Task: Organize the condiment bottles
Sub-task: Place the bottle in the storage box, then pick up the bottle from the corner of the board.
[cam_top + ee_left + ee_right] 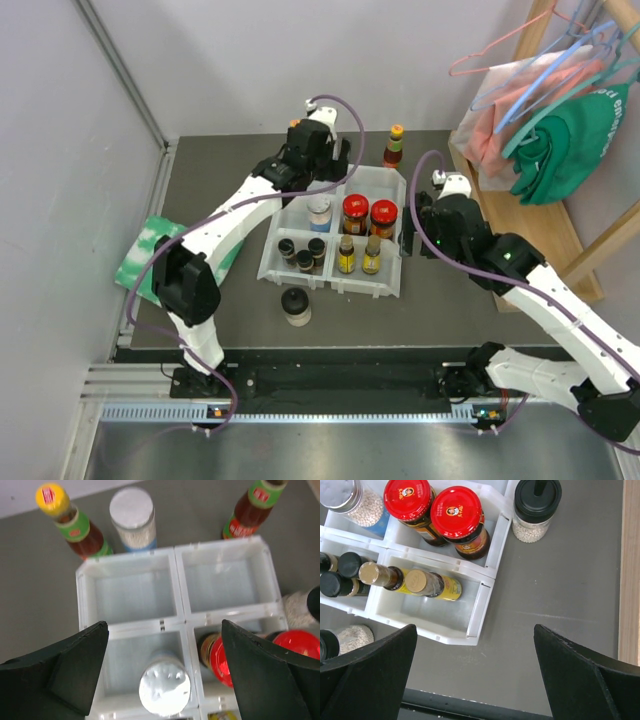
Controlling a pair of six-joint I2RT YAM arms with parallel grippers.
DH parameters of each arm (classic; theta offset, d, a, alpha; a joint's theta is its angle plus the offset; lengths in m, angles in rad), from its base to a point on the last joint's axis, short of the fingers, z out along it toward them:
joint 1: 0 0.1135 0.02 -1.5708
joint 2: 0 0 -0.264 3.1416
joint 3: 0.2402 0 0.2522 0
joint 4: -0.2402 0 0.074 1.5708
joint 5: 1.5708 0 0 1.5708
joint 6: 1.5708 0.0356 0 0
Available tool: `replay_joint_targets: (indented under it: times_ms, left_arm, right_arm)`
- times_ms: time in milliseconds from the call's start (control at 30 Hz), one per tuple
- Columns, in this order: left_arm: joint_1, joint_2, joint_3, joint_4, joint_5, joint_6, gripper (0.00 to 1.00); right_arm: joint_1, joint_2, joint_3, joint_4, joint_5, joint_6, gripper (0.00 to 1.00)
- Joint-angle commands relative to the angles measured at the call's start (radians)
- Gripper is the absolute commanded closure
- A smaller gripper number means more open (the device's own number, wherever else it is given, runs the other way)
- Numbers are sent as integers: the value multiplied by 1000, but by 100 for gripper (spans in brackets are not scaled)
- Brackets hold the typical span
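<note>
Two claws spread wide and empty, left claw (164, 626) over a silver-lidded jar (164, 690) in the tray (174, 587), right claw (475, 628) over the desk (560, 630), yellow-labelled bottles (440, 586) to its left, black-capped jar (536, 502) ahead.

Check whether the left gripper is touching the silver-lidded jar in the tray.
Apart. Left wrist view: the left gripper is open around the silver-lidded jar, with bare tray showing on the jar's left.

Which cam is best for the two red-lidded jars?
Right wrist: both red-lidded jars are close, sharp and unobstructed. Top external shows them small; left wrist catches only parts, hidden behind its claw.
</note>
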Motion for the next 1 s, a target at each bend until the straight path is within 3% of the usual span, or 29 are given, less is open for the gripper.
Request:
replay_joint_targets:
  times_ms: [0,300,533,967]
  left_arm:
    - [16,88,60,225,-20,39,1]
    - [53,338,220,374,-67,49,1]
    - [100,444,306,420,-90,30,1]
    - [180,525,352,528,98,-23,1]
  right_arm:
    - [5,-42,14,6,45,11,1]
    - [5,-57,28,9,82,-8,1]
    - [3,-48,26,9,105,-20,1]
    - [2,-11,32,4,119,-34,1]
